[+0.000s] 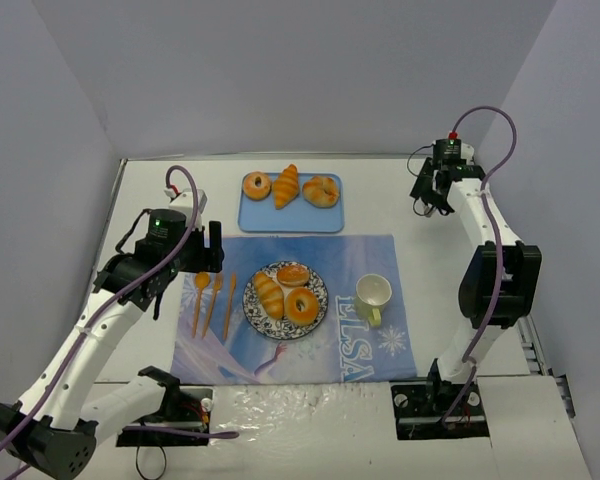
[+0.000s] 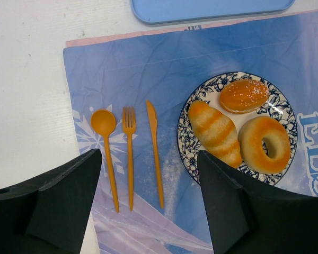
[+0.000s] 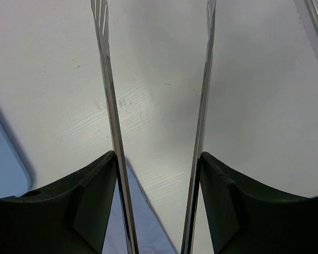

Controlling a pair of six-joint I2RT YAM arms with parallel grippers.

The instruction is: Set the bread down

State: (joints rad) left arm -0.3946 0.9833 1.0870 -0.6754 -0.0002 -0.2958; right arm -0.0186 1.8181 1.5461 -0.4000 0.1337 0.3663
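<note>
Blue tray [image 1: 290, 221] and plate [image 1: 322, 291] hold three pastries [image 1: 286, 186] each (left pincer [image 2: 149, 154] gapes empty, right pincer [image 3: 158, 153] grips tongs [image 3: 108, 95]).

Plate [image 1: 280, 333] crowded: three breads [image 1: 269, 294] fill it, only thin rim bare at 6. From plate: cutlery [image 1: 214, 300] blocks 9, left gripper [image 1: 212, 250] hangs wide-jawed at 10; cup [image 1: 372, 297] close at 3; loaded tray [image 1: 325, 221] at 12, narrow mat [image 1: 310, 356] strip between. Mat bare at 6. Right gripper [image 1: 432, 192], clamping tongs [image 3: 107, 106], well off at 2.
</note>
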